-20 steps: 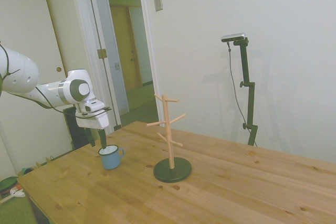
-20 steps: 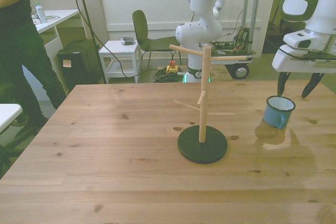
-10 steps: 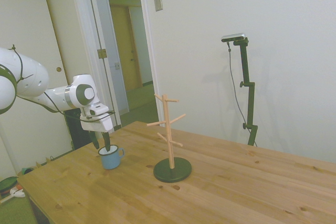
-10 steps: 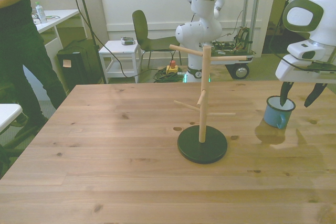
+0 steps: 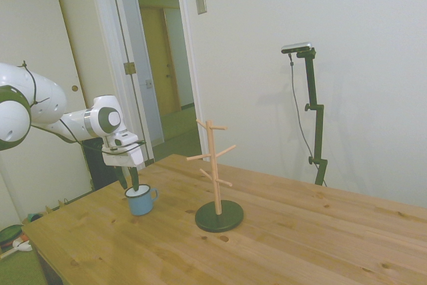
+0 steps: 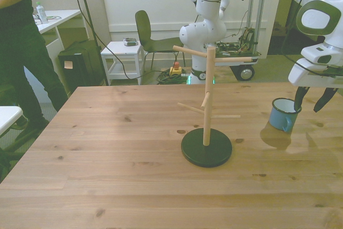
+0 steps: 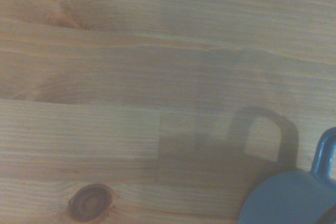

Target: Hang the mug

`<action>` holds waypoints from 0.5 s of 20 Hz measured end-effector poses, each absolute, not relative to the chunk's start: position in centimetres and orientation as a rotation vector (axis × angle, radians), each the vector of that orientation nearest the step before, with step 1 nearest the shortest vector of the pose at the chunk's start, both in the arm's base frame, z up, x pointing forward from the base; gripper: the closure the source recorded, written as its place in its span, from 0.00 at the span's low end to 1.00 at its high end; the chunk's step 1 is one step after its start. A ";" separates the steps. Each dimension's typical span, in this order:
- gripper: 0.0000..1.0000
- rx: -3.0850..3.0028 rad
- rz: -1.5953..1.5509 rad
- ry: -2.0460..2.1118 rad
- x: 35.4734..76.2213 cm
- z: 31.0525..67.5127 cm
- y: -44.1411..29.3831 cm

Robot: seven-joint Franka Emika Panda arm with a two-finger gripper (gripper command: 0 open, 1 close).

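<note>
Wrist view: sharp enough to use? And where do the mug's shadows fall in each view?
Wrist view: soft; only a blurred edge of the mug shows, its handle's shadow arching over the wood. Front view: sharp; the mug casts a dark shadow on the table toward the front view's left. Side view: greenish tint, faint shadow by the mug.

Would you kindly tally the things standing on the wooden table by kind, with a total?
Light-blue mug: 1
Wooden peg stand on a dark round base: 1
Total: 2
</note>
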State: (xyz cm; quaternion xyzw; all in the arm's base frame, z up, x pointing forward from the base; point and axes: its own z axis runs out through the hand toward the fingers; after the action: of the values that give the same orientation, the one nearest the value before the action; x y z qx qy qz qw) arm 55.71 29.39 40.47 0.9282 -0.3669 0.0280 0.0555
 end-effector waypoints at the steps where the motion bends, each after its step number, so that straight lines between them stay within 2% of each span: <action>1: 1.00 2.816 0.081 -1.113 55.8 40.2 29.4; 10: 1.00 2.815 0.070 -1.112 56.3 39.5 29.7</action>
State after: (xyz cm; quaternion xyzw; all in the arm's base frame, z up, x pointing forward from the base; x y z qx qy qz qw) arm 56.29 29.71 39.53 0.9283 -0.3668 0.0230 0.0569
